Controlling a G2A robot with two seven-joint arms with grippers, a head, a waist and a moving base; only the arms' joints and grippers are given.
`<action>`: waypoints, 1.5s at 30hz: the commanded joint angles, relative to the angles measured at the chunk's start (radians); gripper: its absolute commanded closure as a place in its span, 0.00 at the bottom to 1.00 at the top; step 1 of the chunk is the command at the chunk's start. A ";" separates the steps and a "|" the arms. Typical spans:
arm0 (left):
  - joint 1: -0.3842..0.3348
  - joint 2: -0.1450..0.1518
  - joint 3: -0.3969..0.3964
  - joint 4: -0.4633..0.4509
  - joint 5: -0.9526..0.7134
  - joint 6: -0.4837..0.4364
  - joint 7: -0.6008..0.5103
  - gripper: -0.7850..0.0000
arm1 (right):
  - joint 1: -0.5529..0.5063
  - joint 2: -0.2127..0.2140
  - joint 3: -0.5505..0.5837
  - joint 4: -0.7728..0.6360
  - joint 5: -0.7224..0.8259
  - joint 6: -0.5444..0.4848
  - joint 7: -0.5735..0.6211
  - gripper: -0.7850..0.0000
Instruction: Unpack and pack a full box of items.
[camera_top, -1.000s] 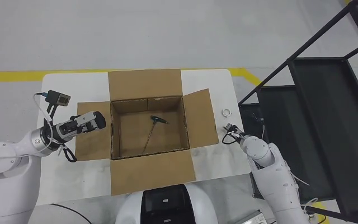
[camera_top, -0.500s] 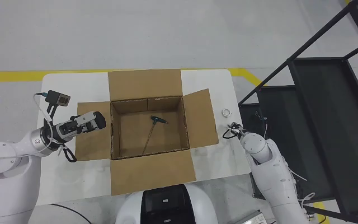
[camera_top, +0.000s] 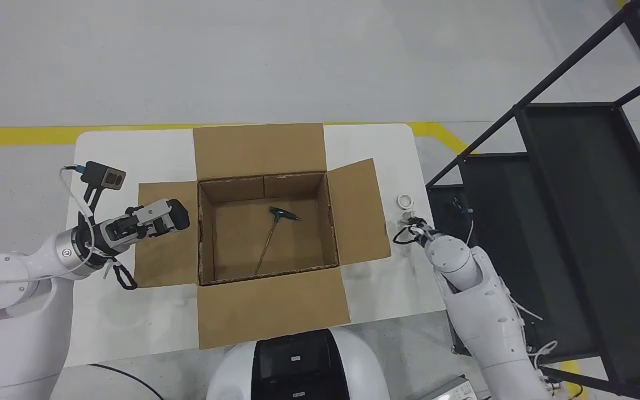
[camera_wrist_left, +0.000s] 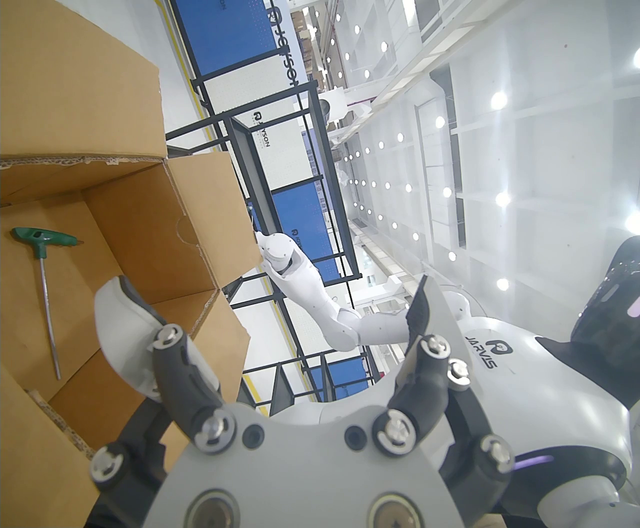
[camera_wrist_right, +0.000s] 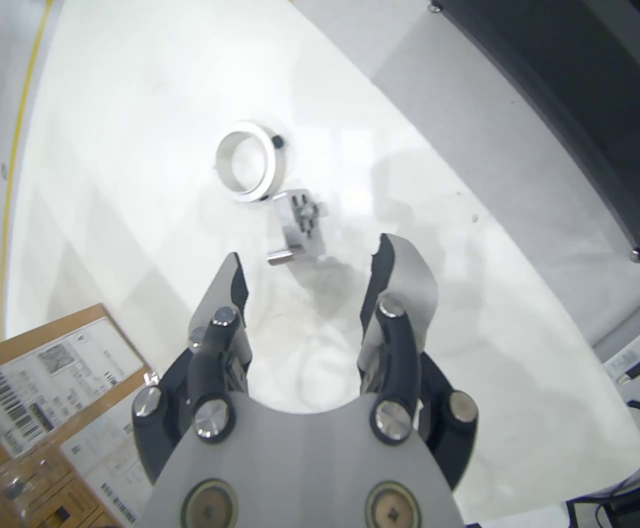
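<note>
An open cardboard box (camera_top: 265, 225) sits mid-table with its flaps spread out. A T-handle hex key (camera_top: 270, 235) with a green grip (camera_wrist_left: 41, 235) lies on the box floor. My left gripper (camera_top: 178, 215) hovers over the box's left flap, open and empty (camera_wrist_left: 272, 305). To the right of the box, my right gripper (camera_top: 404, 236) is low over the white table, open with nothing between its fingers (camera_wrist_right: 310, 262). Just ahead of it lie a small metal bracket (camera_wrist_right: 300, 225) and a white ring (camera_wrist_right: 247, 162) (camera_top: 404, 201).
A dark metal rack (camera_top: 540, 200) stands close beside the table's right edge. The box's right flap (camera_top: 360, 210), with labels on it (camera_wrist_right: 60, 360), lies next to the right gripper. Bare white table (camera_top: 130, 140) surrounds the box.
My right gripper has edged slightly toward the ring and the box. The left arm, the box and the hex key have not moved.
</note>
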 joint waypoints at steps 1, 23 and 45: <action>0.000 0.000 0.000 0.000 0.000 0.000 0.000 0.00 | -0.057 0.003 0.021 -0.075 -0.004 0.002 -0.013 0.00; 0.000 0.000 0.000 0.000 0.000 0.000 0.000 0.00 | -0.521 0.015 0.139 -0.874 -0.198 -0.455 -0.208 0.00; 0.000 0.000 0.000 0.000 0.000 0.000 0.000 0.00 | 0.408 -0.058 -0.614 -0.523 -0.619 -0.154 0.602 0.00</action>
